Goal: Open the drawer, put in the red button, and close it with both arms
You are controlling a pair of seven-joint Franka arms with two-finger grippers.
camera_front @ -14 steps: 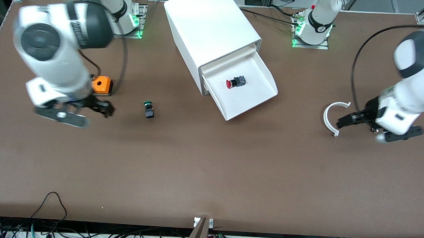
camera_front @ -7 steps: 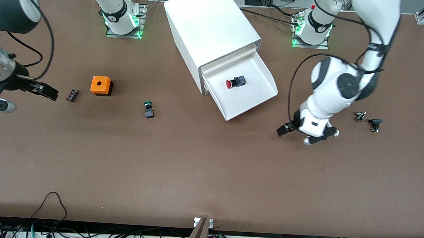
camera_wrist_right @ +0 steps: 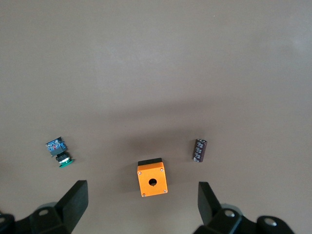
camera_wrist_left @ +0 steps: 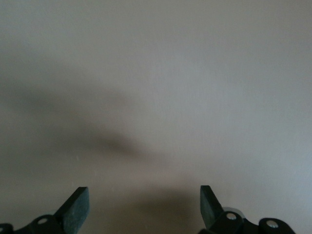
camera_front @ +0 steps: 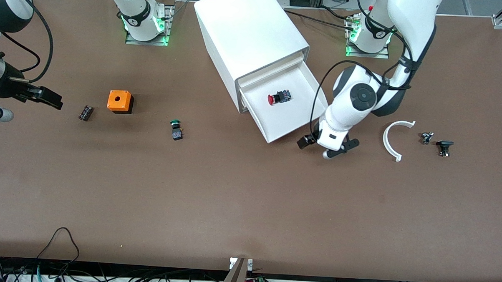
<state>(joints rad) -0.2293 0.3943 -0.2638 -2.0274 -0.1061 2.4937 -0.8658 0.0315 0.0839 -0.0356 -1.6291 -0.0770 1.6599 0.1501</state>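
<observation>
So the red button (camera_front: pixel 277 98) is already lying in the pulled-out drawer (camera_front: pixel 295 117), which I figure leaves just the closing. My left gripper (camera_front: pixel 315 145) sits low, right by the drawer's front corner, jaws wide with nothing between them; I'd guess it's lining up to push. The right gripper (camera_front: pixel 27 104) hangs off at its own end, also wide and empty. Its wrist cam shows the orange box (camera_wrist_right: pixel 152 179), green button (camera_wrist_right: pixel 60 152) and little capacitor (camera_wrist_right: pixel 200 149) below it; the left wrist cam only gets bare table (camera_wrist_left: pixel 195 73).

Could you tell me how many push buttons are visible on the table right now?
2. The red button lies in the open drawer; the green button sits on the table toward the right arm's end. Closed drawers may hide others.
</observation>
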